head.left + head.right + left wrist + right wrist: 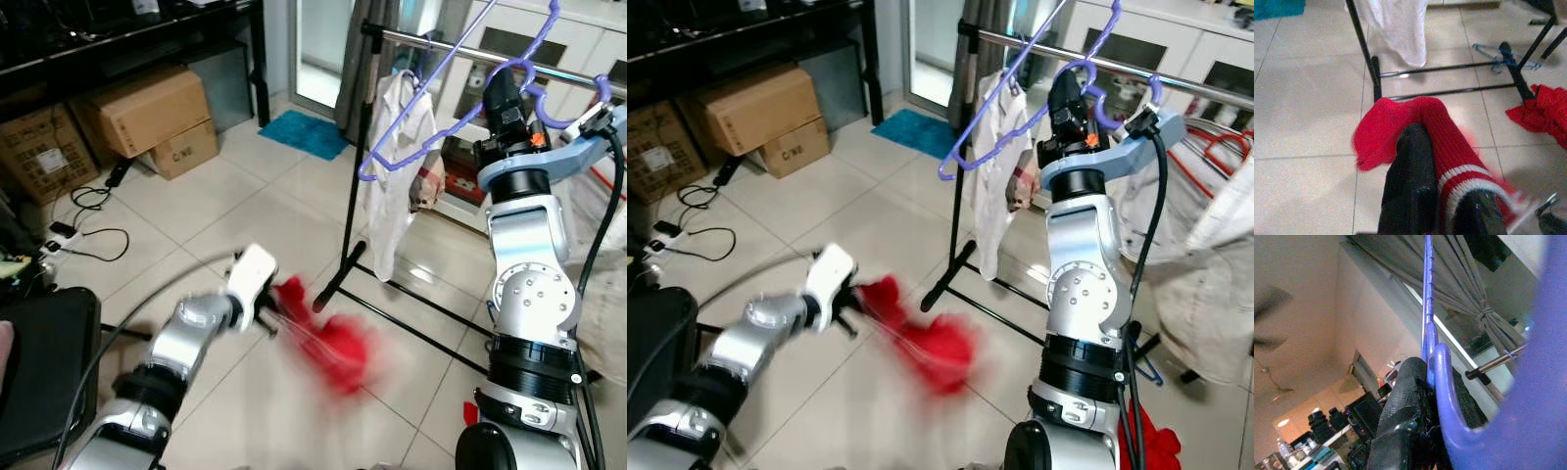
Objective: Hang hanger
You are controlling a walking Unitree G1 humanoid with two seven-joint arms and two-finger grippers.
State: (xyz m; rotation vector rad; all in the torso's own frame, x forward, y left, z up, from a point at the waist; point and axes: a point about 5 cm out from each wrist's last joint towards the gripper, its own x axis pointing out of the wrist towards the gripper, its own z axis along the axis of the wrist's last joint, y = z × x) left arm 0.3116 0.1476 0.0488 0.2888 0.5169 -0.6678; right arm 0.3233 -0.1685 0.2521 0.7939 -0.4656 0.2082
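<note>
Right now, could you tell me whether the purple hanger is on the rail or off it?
Off it. The right gripper holds the hanger tilted beside the rail, its hook to the right.

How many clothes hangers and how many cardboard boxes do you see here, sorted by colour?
Purple hanger, held up by the right gripper: 1
Purple hanger on the rail: 1
Blue hanger on the floor: 1
Red hanger behind the rail: 1
Brown cardboard boxes: 3
Total: at least 7

purple hanger (443, 83), tilted, raised beside rail (460, 49)
</note>
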